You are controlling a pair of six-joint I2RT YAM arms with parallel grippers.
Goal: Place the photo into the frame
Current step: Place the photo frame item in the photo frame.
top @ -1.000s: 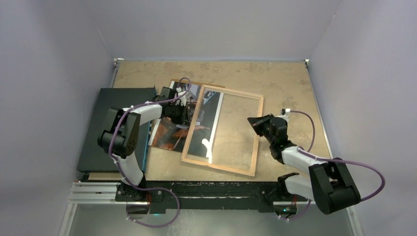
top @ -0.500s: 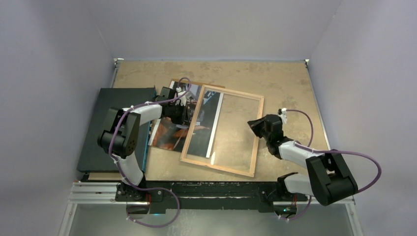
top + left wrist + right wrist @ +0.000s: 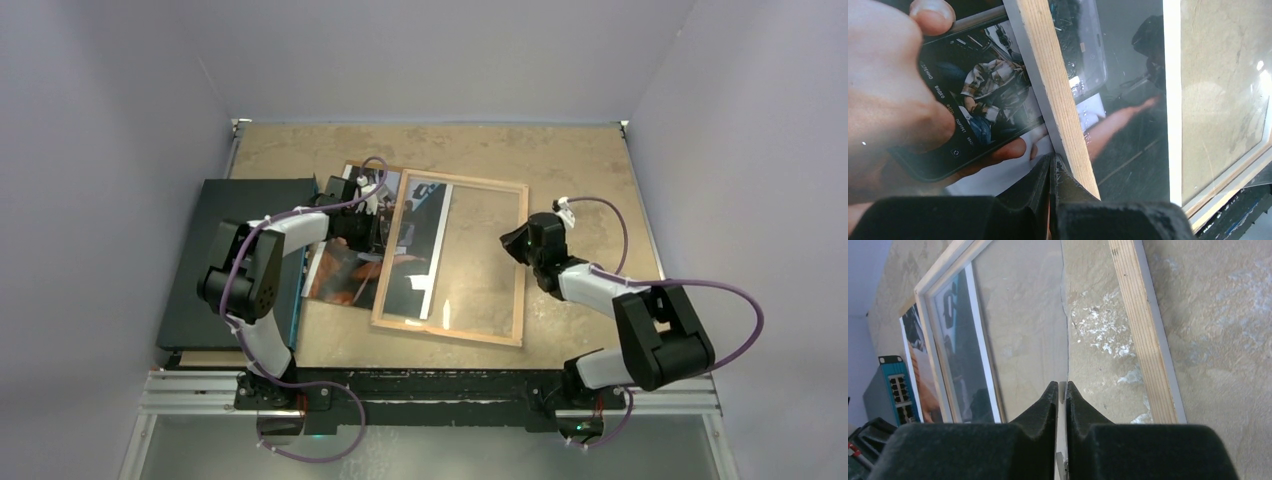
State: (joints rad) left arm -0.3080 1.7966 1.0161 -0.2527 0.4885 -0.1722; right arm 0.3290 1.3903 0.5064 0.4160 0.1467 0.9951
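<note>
The frame (image 3: 448,333) lies flat in the middle of the tabletop (image 3: 585,160), a little turned, with its light wood side up. The photo (image 3: 345,272) lies flat toward the left edge of the tabletop. Its right part is under the left rail and the clear pane (image 3: 480,255) of the frame, and its white strip shows through the pane.

The left gripper (image 3: 378,228) is over the photo, at the far half of the frame's left rail. Its fingers (image 3: 1040,175) are pressed together, and their tips touch the outer side of this rail. I cannot tell if they pinch anything.

The right gripper (image 3: 512,243) is just inside the frame's right rail, well apart from the photo. Its fingers (image 3: 1045,400) are almost together, not yet closed on a thin pale edge that looks like the clear pane.

A dark board (image 3: 225,250) lies at the left edge of the tabletop, beside the photo.
</note>
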